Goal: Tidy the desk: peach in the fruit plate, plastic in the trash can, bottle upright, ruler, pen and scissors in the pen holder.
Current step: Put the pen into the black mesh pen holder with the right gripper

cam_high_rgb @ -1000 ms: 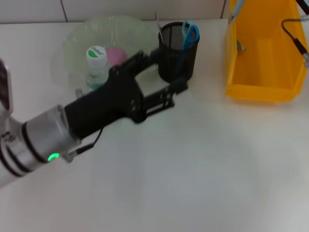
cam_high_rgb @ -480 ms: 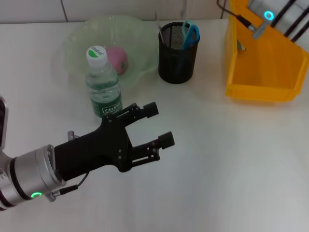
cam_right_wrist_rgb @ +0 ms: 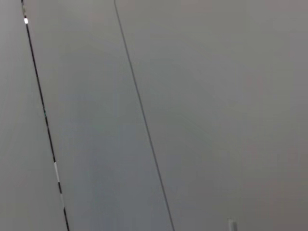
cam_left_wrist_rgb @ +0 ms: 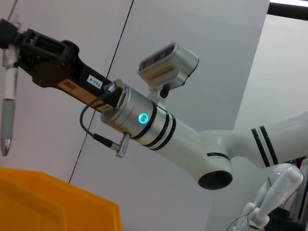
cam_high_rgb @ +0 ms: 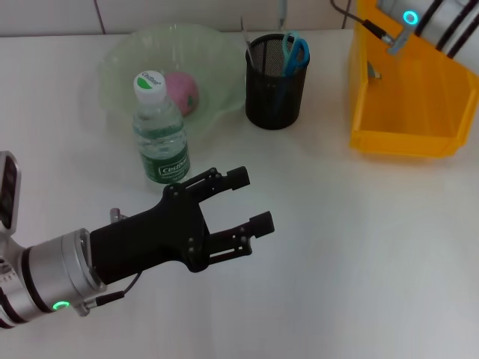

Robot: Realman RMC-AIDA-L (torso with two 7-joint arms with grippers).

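The clear bottle [cam_high_rgb: 160, 134] with a white cap stands upright in front of the green fruit plate [cam_high_rgb: 123, 52], which holds the pink peach [cam_high_rgb: 182, 90]. My left gripper [cam_high_rgb: 249, 199] is open and empty, over the table just right of and nearer than the bottle. The black mesh pen holder [cam_high_rgb: 274, 90] holds the blue scissors [cam_high_rgb: 296, 49]. The left wrist view shows my right gripper [cam_left_wrist_rgb: 10, 34] shut on a clear pen [cam_left_wrist_rgb: 8, 103] that hangs point down. In the head view the pen's tip [cam_high_rgb: 282, 9] shows above the holder, and the right arm [cam_high_rgb: 408, 16] is at the top right.
The yellow trash can [cam_high_rgb: 404, 138] stands at the back right, under the right arm; its inside looks bare. A white wall rises behind the table. The right wrist view shows wall and the pen's end at the bottom edge.
My left arm has drawn back from the bottle toward the front left, leaving it upright. The right arm has come into view at the top right.
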